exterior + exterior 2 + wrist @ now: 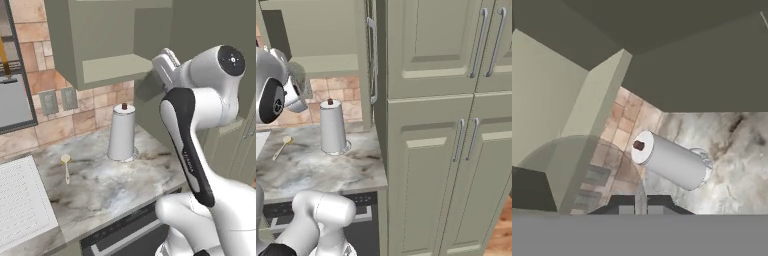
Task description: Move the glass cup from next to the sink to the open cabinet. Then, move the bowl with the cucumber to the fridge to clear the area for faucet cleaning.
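Note:
The glass cup [572, 165] is a faint see-through curve just ahead of my fingertips. It also appears as a grey translucent shape [149, 86] beside the hand. My gripper [640, 206] is shut on the glass cup, raised high above the marble counter [100, 185]. It sits just right of the open cabinet's shelf [116, 67], level with its front edge. From the other side the cup [301, 77] hangs in front of the open cabinet [326, 62]. The bowl with the cucumber is out of view.
A paper towel roll [121, 132] stands on the counter below the cabinet, with a wooden spoon [66, 164] to its left. A white ridged drain board [20, 205] lies at the left edge. Tall closed cabinet doors [431, 125] rise to the right of the counter.

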### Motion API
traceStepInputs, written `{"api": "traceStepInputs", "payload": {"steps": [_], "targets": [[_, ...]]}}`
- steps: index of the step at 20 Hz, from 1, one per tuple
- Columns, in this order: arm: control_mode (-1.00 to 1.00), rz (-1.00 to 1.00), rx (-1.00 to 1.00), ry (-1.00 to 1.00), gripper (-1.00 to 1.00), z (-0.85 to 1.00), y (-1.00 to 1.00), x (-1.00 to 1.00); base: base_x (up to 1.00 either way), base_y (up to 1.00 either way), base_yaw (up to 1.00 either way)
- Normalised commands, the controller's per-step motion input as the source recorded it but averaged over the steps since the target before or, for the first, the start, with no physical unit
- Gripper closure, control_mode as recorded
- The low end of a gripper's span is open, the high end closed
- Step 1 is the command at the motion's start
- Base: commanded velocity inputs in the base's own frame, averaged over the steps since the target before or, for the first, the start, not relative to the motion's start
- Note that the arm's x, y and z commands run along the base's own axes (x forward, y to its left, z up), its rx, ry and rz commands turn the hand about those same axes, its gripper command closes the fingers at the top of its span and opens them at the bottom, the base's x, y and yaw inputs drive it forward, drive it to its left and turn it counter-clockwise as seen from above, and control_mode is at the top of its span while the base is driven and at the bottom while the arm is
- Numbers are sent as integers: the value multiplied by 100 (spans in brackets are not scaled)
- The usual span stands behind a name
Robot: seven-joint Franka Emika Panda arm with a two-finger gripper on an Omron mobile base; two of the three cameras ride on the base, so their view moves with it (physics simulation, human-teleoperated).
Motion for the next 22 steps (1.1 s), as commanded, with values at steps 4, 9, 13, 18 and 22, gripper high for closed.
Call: {"api": "traceStepInputs", "payload": {"steps": [4, 9, 13, 18, 22], "targets": [[-100, -9, 0, 0, 100, 69, 1, 30, 0, 0, 0], [-100, -7, 6, 2, 100, 73, 0, 42, 0, 0, 0], [-100, -1, 1, 2, 100, 25, 0, 26, 0, 0, 0], [-100, 0, 0, 0, 100, -18, 0, 29, 0, 0, 0], [-100, 0, 0, 1, 100, -4, 3, 52, 0, 0, 0]]}}
